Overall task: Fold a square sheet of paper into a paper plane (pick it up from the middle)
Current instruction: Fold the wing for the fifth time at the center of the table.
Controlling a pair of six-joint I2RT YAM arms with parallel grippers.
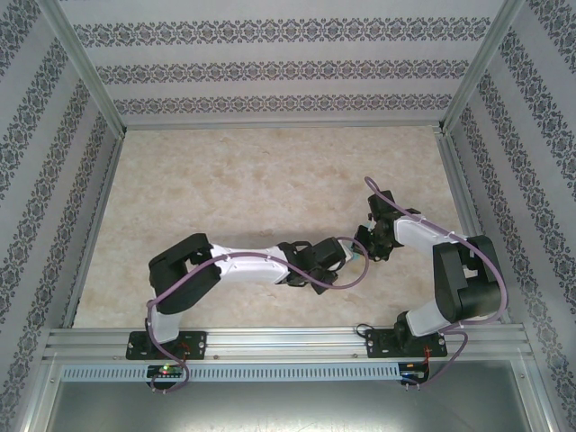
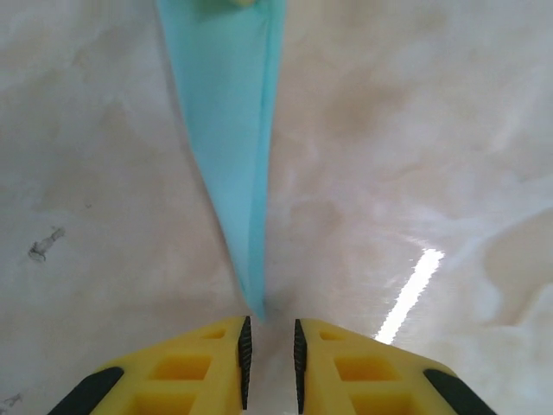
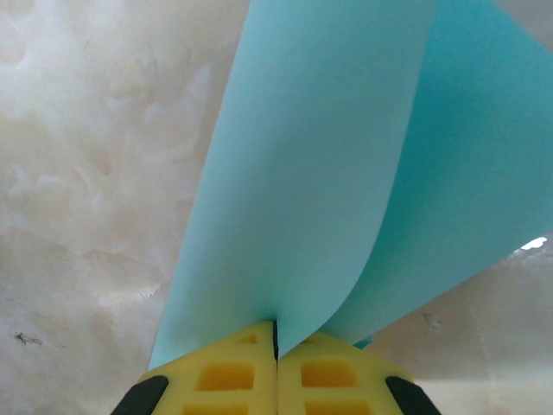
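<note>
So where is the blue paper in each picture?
Top external: blue paper, a tiny speck between the two arm tips.
Left wrist: a thin wedge from the top edge, pointing at the left tool.
Right wrist: big, centre-right, pinched by the right tool.
Shared: marbled beige table.

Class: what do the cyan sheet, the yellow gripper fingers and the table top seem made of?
Cyan sheet: thin matte paper; it curves softly without glare. Yellow fingers: probably moulded plastic, matte, with hollow pockets. Table top: glossy marble-look surface, given the bright glare streak; stone or laminate, unclear.
</note>
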